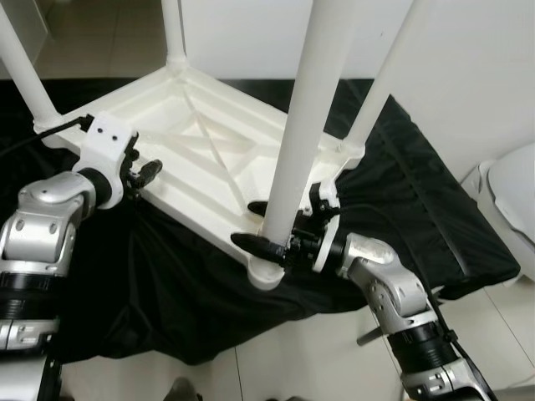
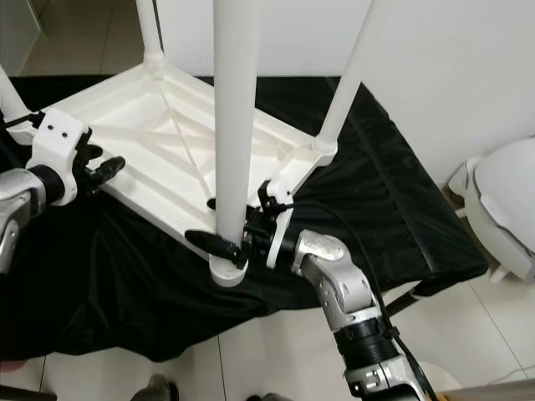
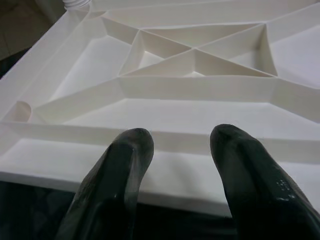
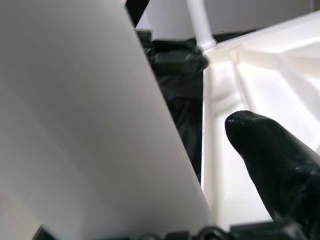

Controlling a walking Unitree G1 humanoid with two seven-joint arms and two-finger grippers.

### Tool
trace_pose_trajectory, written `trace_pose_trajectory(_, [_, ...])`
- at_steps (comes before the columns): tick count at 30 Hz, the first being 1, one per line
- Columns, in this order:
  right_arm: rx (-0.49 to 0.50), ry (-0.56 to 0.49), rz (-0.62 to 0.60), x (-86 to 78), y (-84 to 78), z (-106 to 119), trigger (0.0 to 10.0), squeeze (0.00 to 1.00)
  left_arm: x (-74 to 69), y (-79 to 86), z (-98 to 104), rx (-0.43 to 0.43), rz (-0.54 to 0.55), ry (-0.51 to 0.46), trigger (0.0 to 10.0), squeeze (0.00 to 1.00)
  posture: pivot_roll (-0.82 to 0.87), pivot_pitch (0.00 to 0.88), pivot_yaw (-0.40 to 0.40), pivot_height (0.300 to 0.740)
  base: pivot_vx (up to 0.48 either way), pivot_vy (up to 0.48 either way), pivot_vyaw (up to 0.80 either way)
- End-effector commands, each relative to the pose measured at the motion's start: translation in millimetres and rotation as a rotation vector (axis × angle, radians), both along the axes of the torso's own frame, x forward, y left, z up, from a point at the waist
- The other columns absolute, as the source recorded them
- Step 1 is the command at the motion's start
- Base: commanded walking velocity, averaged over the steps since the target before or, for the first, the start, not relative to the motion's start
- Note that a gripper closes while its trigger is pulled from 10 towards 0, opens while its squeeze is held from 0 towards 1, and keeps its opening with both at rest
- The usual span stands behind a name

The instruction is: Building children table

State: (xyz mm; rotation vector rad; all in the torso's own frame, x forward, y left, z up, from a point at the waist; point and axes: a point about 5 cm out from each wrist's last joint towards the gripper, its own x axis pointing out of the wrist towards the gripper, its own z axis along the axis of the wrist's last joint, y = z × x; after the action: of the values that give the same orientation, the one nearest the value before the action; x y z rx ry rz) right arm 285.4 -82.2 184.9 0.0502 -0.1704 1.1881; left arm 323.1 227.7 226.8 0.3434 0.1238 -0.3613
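**Upturned white table, right fingers around its near leg**

Left eye view: a white plastic table (image 1: 209, 159) lies upside down on a black cloth (image 1: 150, 284) spread over a raised surface, its ribbed underside facing up and four legs standing up from the corners. The right gripper (image 1: 266, 236) sits at the near corner, one black finger on each side of the near leg (image 1: 305, 117), just above the socket, grasping it. The left gripper (image 1: 144, 172) hangs at the table's left edge, its fingers parted and holding nothing. A white wall (image 1: 468, 75) stands behind, and pale floor tiles (image 1: 318, 359) show in front of the cloth.

Right eye view: the same scene, with the near leg rising straight up through the middle of the picture. A white rounded object (image 2: 506, 209) stands on the tiles to the right of the cloth; I cannot tell what it is.

Left wrist view: the two black fingers (image 3: 117, 180) are spread apart over the table's rim, with the crossing ribs of the underside beyond them.

Right wrist view: the leg's white surface lies close against the camera, with one fingertip (image 4: 270, 160) beside it, over the table's underside.
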Motion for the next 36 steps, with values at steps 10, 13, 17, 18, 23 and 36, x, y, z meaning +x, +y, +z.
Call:
trace_pose_trajectory(10, [-0.037, -0.084, -0.168, 1.7, -46.4, 7.8, 10.0, 0.00, -42.7, 1.1, -26.4, -0.115, -0.120, 0.157, 10.0, 0.00, 0.01, 0.095, -0.073, 0.740, 0.000, 0.000, 0.00])
trace_pose_trajectory(13, [-0.046, -0.090, -0.167, 0.9, -40.8, 3.1, 10.0, 0.00, -51.1, -8.8, -29.5, -0.134, -0.178, 0.173, 10.0, 0.00, 0.01, 0.095, -0.075, 0.740, 0.000, 0.000, 0.00])
trace_pose_trajectory(17, [-0.023, -0.101, -0.130, 0.8, -17.2, 3.5, 10.0, 0.00, -57.8, -17.1, -24.8, -0.194, -0.227, 0.180, 10.0, 0.00, 0.02, 0.095, -0.084, 0.740, 0.000, 0.000, 0.00])
trace_pose_trajectory(18, [-0.011, -0.101, -0.123, 1.7, -9.8, 4.6, 10.0, 0.00, -61.8, -20.5, -22.8, -0.222, -0.258, 0.187, 10.0, 0.00, 0.02, 0.094, -0.090, 0.740, 0.000, 0.000, 0.00])
trace_pose_trajectory(23, [0.037, -0.067, -0.103, 6.2, 14.2, 5.8, 10.0, 0.00, -79.7, -31.4, -17.3, -0.272, -0.366, 0.191, 10.0, 0.00, 0.04, 0.088, -0.105, 0.740, 0.000, 0.000, 0.00])
trace_pose_trajectory(36, [0.056, -0.047, -0.069, 33.6, 83.9, 6.5, 10.0, 0.00, -121.3, -48.1, -19.3, -0.348, -0.463, 0.222, 10.0, 0.00, 0.11, 0.088, -0.167, 0.740, 0.000, 0.000, 0.00])
